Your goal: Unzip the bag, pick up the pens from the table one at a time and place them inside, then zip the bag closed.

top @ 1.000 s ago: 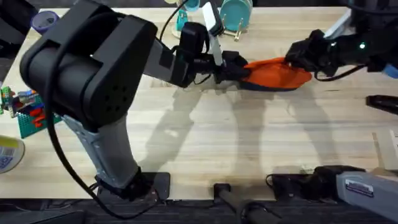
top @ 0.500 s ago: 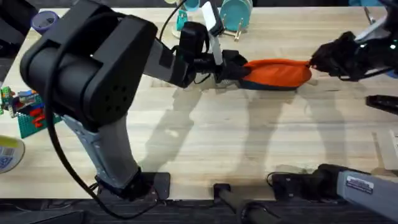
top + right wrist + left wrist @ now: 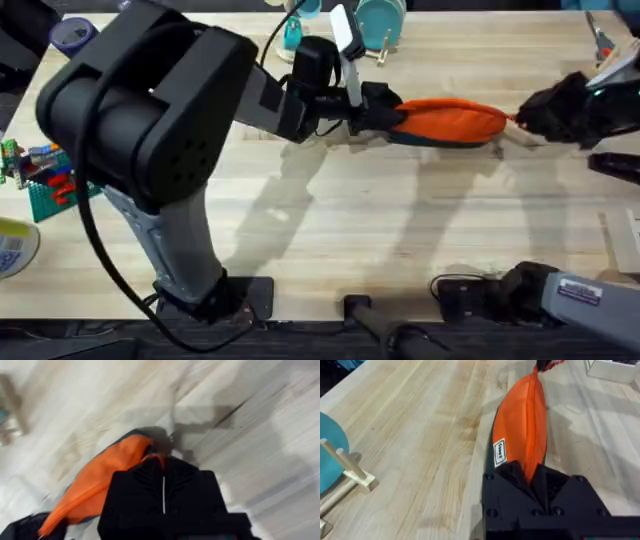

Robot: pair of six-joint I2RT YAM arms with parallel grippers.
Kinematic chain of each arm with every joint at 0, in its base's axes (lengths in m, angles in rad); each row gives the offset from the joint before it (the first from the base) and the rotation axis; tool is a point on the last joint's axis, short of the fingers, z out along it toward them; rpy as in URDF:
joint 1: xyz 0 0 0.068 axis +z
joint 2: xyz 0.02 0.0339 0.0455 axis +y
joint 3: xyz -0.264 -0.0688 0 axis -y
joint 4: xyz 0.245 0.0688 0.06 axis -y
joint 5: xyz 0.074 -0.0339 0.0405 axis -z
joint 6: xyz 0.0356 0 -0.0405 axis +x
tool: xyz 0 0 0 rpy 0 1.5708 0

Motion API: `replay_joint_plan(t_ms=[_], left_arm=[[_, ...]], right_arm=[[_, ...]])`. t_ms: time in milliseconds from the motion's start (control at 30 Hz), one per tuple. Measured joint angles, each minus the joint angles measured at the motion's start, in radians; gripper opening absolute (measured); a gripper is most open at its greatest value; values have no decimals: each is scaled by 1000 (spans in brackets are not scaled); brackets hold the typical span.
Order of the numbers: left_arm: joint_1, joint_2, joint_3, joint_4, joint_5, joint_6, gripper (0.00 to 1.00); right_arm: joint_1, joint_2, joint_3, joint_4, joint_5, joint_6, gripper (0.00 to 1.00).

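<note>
The left gripper [image 3: 532, 482] clamps the near end of the oblong orange fabric pouch [image 3: 450, 120]; the right gripper [image 3: 163, 491], fingers pressed together, pinches a small orange tab at the pouch's far end; the pouch is held stretched between them above the light wood plank table [image 3: 380, 220].

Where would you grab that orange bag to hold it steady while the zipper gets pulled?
Probably at a narrow end, coming in level along its length. The bag is held up off the table and tapers to thin ends, easy for two fingers to pinch. The left gripper already clamps one end this way, while the right gripper is shut on an orange bit at the far tip.
</note>
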Motion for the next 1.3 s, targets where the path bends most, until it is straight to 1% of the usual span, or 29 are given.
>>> replay_joint_plan(t_ms=[133, 300, 533, 667, 700, 733, 800, 833, 933, 967, 1000, 1133, 1300], left_arm=[[-1, 0, 0, 2, 1, 0, 43], [-2, 0, 0, 4, 5, 0, 43], [-2, 0, 0, 4, 4, 0, 43], [-2, 0, 0, 4, 0, 0, 43], [-1, 0, 0, 4, -1, 0, 43], [-1, 0, 0, 5, -3, 0, 43], [0, 0, 0, 7, -8, 0, 43], [2, 0, 0, 7, -8, 0, 43], [5, 0, 0, 13, -12, 0, 42], [6, 0, 0, 16, -14, 0, 42], [6, 0, 0, 19, -15, 0, 42], [7, 0, -5, 43, -17, 0, 42], [7, 0, -7, 52, -18, 0, 42]], right_arm=[[-3, 43, -48, 26, 38, 53, 33], [-2, 57, -66, 47, 50, 105, 33], [-1, 53, -67, 70, 59, 111, 33], [-2, 18, -61, 66, 54, 87, 32], [-3, 5, -55, 63, 53, 81, 55], [-5, -10, -49, 62, 54, 77, 110], [-12, -43, -38, 63, 65, 69, 371], [-17, -63, -33, 64, 70, 68, 525], [-24, -118, -22, 58, 82, 62, 943], [-24, -133, -20, 50, 84, 58, 982], [-24, -145, -19, 43, 84, 57, 991], [-24, -192, -19, 7, 79, 36, 995], [-24, -234, -19, -25, 19, -39, 996]])
